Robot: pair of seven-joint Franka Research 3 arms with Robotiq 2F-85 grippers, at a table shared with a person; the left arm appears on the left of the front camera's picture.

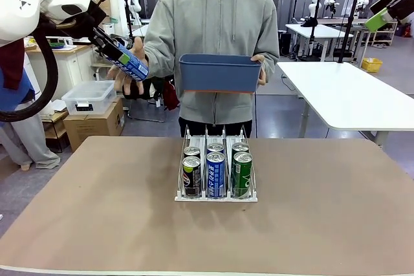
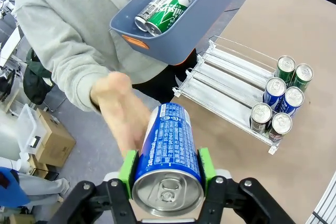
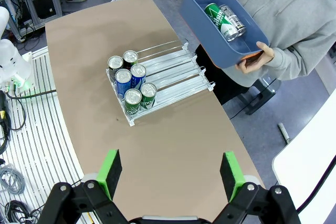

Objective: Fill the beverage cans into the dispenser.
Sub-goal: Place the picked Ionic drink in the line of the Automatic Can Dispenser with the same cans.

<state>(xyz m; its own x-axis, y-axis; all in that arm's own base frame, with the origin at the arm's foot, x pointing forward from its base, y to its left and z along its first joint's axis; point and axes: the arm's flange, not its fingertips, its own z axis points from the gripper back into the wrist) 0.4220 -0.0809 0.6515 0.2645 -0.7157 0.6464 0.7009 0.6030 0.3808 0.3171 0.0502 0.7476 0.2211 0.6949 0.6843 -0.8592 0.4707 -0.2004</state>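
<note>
The brown table point(image 1: 97, 218) is nearest. In the middle of it sits the dispenser point(image 1: 217, 198), a low white rack with three lanes. Six cans stand up at the near end of the lanes. There are two in each lane, one behind the other and touching. The left lane has the dark cans point(image 1: 191, 176). The middle lane has the blue cans point(image 1: 215, 174). The right lane has the green cans point(image 1: 242, 174).

The right gripper point(image 3: 170, 169) hangs high up on the right. Its jaws are spread wide and nothing is between them.

Farther away, high on the far left and past the table's edge, is the left gripper point(image 2: 167, 169). Its jaws are closed tight on a blue-and-white can point(image 2: 167, 145). The green pads point(image 2: 127, 172) press on both sides of the can, near its silver top. The can is tilted in the air.

Just behind that can is the person's hand point(image 2: 122, 109). It looks blurry, and I cannot tell if it touches the can.

The person stands at the far side of the table in a grey hoodie point(image 1: 187, 30). The other hand point(image 1: 261, 69) holds a blue bin point(image 1: 220, 74) in front of the chest, past the far edge of the table. Two more cans lie on their sides in the bin. They are a green one point(image 2: 169, 13) and a silver-and-black one point(image 2: 151, 10), and they touch each other.
</note>
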